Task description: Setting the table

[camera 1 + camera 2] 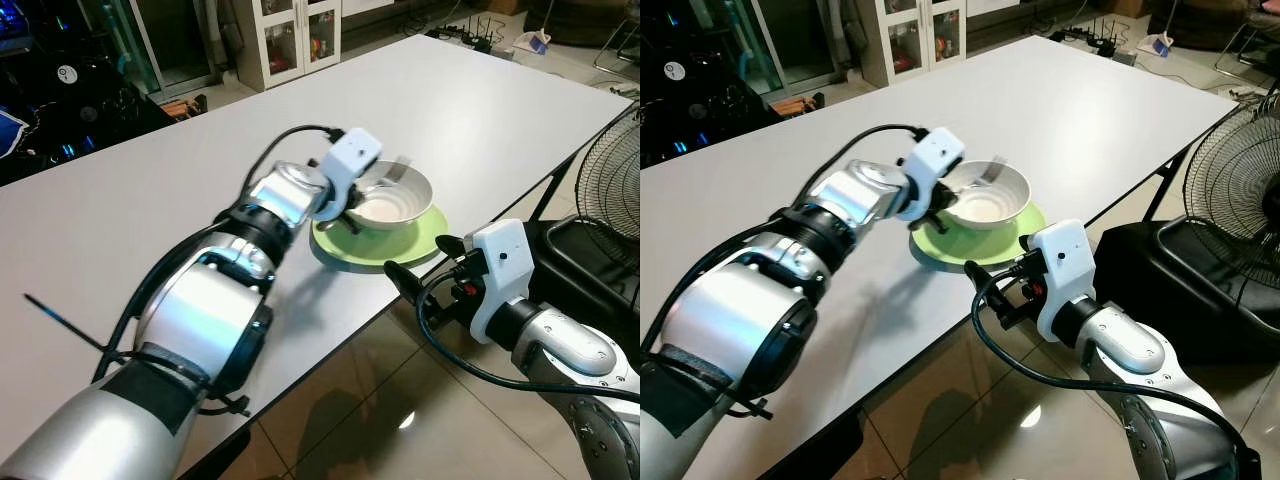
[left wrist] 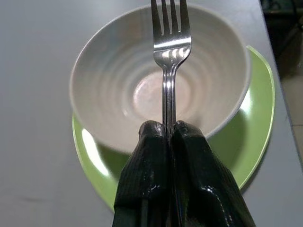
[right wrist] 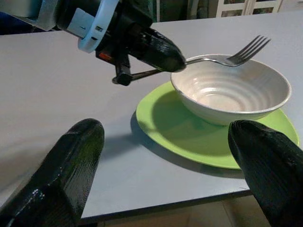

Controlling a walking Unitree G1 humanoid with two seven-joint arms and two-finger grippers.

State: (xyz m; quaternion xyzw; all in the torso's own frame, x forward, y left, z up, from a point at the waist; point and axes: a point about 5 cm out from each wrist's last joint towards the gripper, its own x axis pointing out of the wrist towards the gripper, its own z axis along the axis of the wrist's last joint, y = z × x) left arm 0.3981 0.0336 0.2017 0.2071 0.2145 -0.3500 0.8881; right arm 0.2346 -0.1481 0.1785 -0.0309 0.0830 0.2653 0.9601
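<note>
A white ribbed bowl (image 1: 398,203) stands on a green plate (image 1: 425,243) close to the near edge of the grey table (image 1: 480,120). My left gripper (image 2: 166,130) is shut on the handle of a silver fork (image 2: 170,47). It holds the fork level above the bowl, and the tines (image 3: 246,49) reach over the bowl's far rim. My right gripper (image 1: 425,260) is open just off the table's edge, beside the plate. Its two fingers (image 3: 71,161) spread wide toward the plate with nothing between them.
To the right of the table, a floor fan (image 1: 612,180) stands on the tiled floor with a black case (image 1: 585,250) below it. A white glass-door cabinet (image 1: 295,35) is beyond the table's far side. The tabletop stretches bare to the left and behind the plate.
</note>
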